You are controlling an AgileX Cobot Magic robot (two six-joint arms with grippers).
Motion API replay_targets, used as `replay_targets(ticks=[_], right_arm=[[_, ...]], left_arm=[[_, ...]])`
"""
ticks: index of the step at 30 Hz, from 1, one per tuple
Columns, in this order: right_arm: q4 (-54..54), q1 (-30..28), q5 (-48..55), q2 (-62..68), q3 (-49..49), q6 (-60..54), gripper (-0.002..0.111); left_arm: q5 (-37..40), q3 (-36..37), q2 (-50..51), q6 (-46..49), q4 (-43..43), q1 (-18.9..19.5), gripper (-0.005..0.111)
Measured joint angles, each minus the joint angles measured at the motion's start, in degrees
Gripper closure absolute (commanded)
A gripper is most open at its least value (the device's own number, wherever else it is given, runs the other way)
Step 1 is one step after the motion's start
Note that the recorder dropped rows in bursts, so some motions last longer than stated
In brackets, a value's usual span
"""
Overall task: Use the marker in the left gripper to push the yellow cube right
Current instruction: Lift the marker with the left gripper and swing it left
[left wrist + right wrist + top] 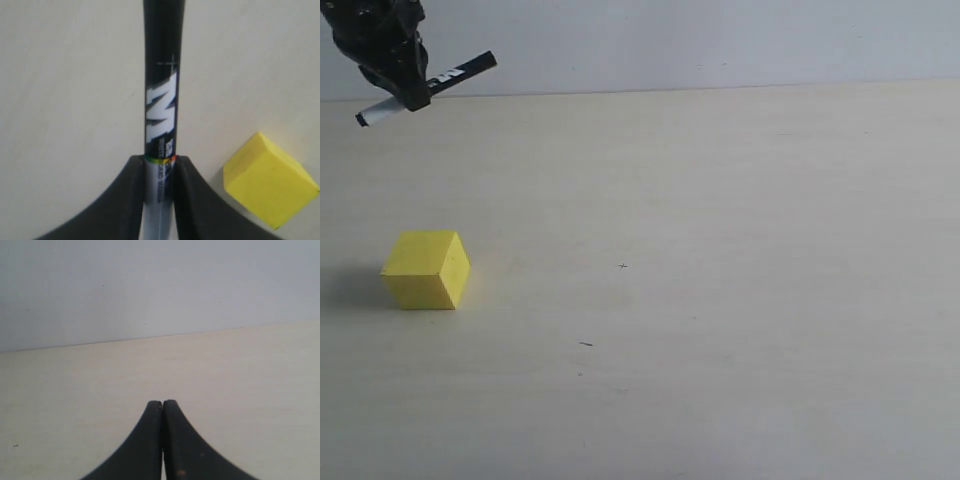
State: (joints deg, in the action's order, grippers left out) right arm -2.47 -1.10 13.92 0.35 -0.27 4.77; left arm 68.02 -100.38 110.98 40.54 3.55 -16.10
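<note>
The yellow cube [426,269] sits on the pale table at the left of the exterior view, one corner edge facing the camera. High above it, at the top left corner, my left gripper [408,88] is shut on the marker [460,72], which lies nearly level with its black half pointing right and its white barrel sticking out to the left. In the left wrist view the marker [162,105] runs out between the two black fingers [120,200], and the yellow cube [267,182] lies apart to one side. My right gripper [162,403] is shut and empty over bare table.
The pale table [720,250] stretches right of the cube with only small dark specks [585,344]. A white wall [720,40] rises behind the table's far edge.
</note>
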Motion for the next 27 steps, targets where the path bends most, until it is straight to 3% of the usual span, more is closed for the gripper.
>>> replay_targets(ticks=[9, 24, 27], right_arm=[[0.0, 0.0, 0.0, 0.0, 0.0, 0.0, 0.108], [0.0, 0.0, 0.0, 0.0, 0.0, 0.0, 0.108], [0.0, 0.0, 0.0, 0.0, 0.0, 0.0, 0.108]], left_arm=[[1.2, 0.9, 0.9, 7.0, 0.6, 6.1, 0.107], [1.6, 1.2, 1.4, 5.5, 0.5, 5.6, 0.107], [1.6, 2.0, 0.0, 5.9, -0.8, 7.1, 0.107]])
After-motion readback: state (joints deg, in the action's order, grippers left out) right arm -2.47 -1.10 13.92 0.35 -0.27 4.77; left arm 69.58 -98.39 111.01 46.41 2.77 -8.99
